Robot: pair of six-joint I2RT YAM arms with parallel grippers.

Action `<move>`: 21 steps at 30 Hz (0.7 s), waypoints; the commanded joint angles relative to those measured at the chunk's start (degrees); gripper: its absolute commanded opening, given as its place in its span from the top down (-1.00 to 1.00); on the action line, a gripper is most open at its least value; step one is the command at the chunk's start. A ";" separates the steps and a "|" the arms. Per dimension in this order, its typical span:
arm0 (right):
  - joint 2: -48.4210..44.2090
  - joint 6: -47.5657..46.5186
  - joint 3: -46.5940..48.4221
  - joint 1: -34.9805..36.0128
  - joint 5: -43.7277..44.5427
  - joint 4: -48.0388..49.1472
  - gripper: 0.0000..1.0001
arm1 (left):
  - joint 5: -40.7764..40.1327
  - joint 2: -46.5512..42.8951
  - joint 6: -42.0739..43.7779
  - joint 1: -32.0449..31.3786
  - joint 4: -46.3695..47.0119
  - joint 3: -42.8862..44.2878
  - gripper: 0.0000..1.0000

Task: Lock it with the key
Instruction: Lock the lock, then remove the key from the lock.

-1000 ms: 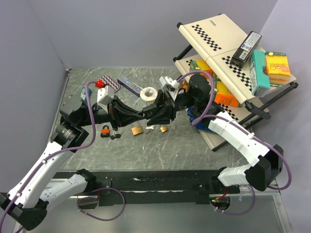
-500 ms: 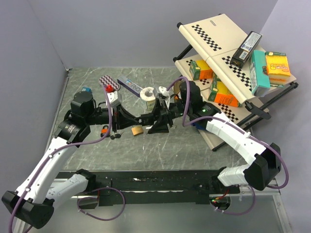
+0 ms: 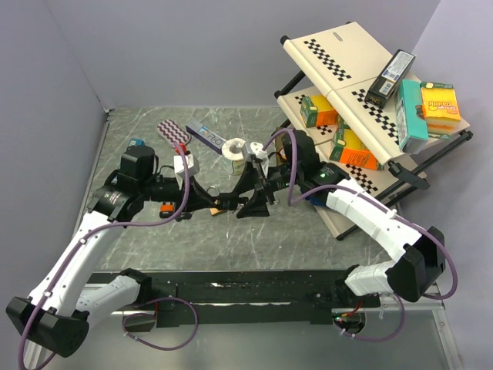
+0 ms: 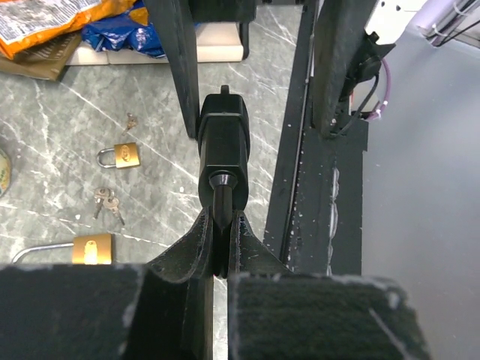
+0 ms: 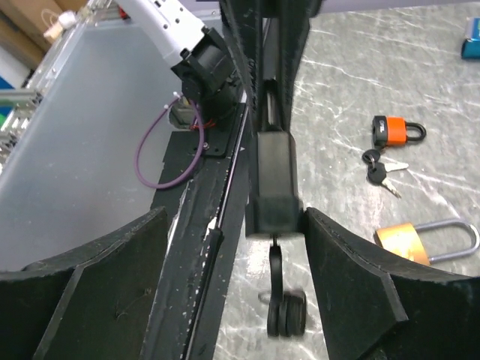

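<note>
A black padlock (image 4: 222,135) hangs in the air between my two grippers, above the table's near edge. My left gripper (image 4: 221,225) is shut on the padlock's shackle. In the right wrist view the padlock (image 5: 274,180) lies between my right gripper's (image 5: 236,217) wide-open fingers, close against the right-hand one (image 5: 352,270). A blurred bunch of black keys (image 5: 286,315) dangles from the padlock's end nearest that camera. In the top view the left gripper (image 3: 222,205) and right gripper (image 3: 248,202) meet tip to tip.
On the table lie a small brass padlock (image 4: 120,156), loose keys (image 4: 107,202), a large brass padlock (image 5: 409,238), an orange padlock (image 5: 394,131) and black keys (image 5: 379,174). A white tape roll (image 3: 235,148) lies behind. A tilted rack (image 3: 347,46) with boxes stands at the right.
Both grippers have moved together toward the near edge of the table with the padlock between them. The left wrist has swung to the right.
</note>
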 commanded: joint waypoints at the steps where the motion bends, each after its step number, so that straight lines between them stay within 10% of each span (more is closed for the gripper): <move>1: 1.38 -3.90 2.68 2.93 2.25 0.76 -0.58 | 5.86 -0.24 0.89 0.16 3.21 4.59 0.98; 8: 3.49 -5.22 3.82 4.08 3.31 -0.03 -0.31 | 5.78 -0.51 -0.69 0.07 4.36 4.86 0.98; 16: 3.84 -4.35 4.79 3.99 4.63 1.89 1.00 | 1.75 -0.94 -6.38 0.16 9.86 3.11 0.95; 17: 3.67 -3.82 4.53 4.07 4.98 2.60 1.00 | -0.79 -1.12 -8.75 0.16 12.07 2.58 0.42; 21: 2.96 3.10 2.68 3.11 9.18 10.14 1.00 | -19.31 -2.96 -30.15 2.17 22.80 0.38 -0.63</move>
